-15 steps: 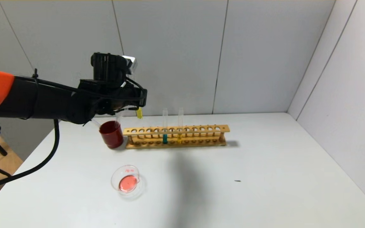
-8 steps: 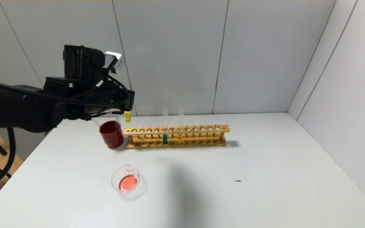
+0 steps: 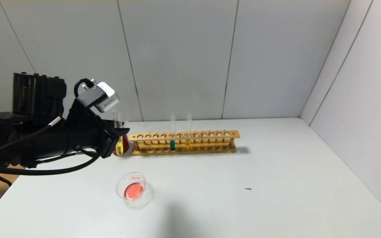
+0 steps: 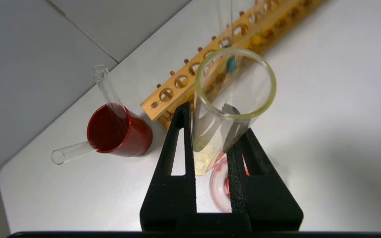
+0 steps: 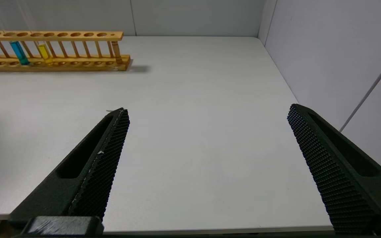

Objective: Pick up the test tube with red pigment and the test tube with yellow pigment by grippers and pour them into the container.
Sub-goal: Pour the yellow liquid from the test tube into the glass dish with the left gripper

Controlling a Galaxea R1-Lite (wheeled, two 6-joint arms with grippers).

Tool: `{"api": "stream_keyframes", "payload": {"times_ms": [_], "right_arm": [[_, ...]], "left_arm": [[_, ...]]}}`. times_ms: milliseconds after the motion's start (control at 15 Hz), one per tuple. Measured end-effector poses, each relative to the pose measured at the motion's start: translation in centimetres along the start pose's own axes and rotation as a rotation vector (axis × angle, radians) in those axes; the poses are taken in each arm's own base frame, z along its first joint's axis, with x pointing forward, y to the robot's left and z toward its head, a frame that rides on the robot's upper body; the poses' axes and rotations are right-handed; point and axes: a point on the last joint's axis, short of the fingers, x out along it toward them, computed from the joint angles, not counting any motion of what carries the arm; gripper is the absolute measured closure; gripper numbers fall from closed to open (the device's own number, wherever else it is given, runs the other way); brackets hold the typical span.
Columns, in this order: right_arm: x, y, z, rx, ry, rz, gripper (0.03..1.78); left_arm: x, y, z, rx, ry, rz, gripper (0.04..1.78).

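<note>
Head view: the left gripper (image 3: 117, 140) is clamped on the test tube with yellow pigment (image 3: 119, 137), upright, beyond the container (image 3: 133, 189). The container's red print is unreadable. Left wrist view: the fingers (image 4: 180, 138) grip mid-tube; thin glass, likely slippery and fragile. Right wrist view: the right gripper (image 5: 207, 115) hangs parted, idle, above the table (image 5: 193, 82).

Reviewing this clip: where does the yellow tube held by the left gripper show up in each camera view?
Head view: the test tube with yellow pigment stands upright at left of centre, in the left gripper, in front of the dark red cup.
Left wrist view: centre, open mouth toward the camera, between the black fingers.
Right wrist view: not in it.
Shared landmark: the wooden rack.
</note>
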Motion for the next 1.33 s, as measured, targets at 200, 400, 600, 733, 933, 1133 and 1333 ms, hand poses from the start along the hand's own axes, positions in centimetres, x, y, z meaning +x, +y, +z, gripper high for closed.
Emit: {"api": "stream_keyframes", "payload": {"times_ms": [200, 400, 600, 733, 933, 1133, 1333], "right_arm": [[0.0, 0.0, 0.0, 0.0, 0.0, 0.0, 0.06], [0.0, 0.0, 0.0, 0.0, 0.0, 0.0, 0.06], [0.0, 0.0, 0.0, 0.0, 0.0, 0.0, 0.06], [0.0, 0.0, 0.0, 0.0, 0.0, 0.0, 0.06], [0.0, 0.0, 0.0, 0.0, 0.0, 0.0, 0.06], [0.0, 0.0, 0.0, 0.0, 0.0, 0.0, 0.06], [0.0, 0.0, 0.0, 0.0, 0.0, 0.0, 0.06]], "left_arm": [[-0.6, 0.7, -1.4, 0.167, -0.071, -0.163, 1.5], [-0.2, 2.4, -2.8, 0.383, -0.122, -0.218, 1.5], [0.4, 3.3, -3.1, 0.549, -0.113, -0.185, 1.5], [0.7, 3.5, -3.2, 0.641, -0.086, -0.155, 1.5], [1.0, 3.6, -3.3, 0.757, -0.074, -0.142, 1.5], [1.2, 3.7, -3.5, 0.888, -0.068, -0.131, 1.5], [1.3, 3.8, -3.8, 0.984, -0.064, -0.127, 1.5]]}}
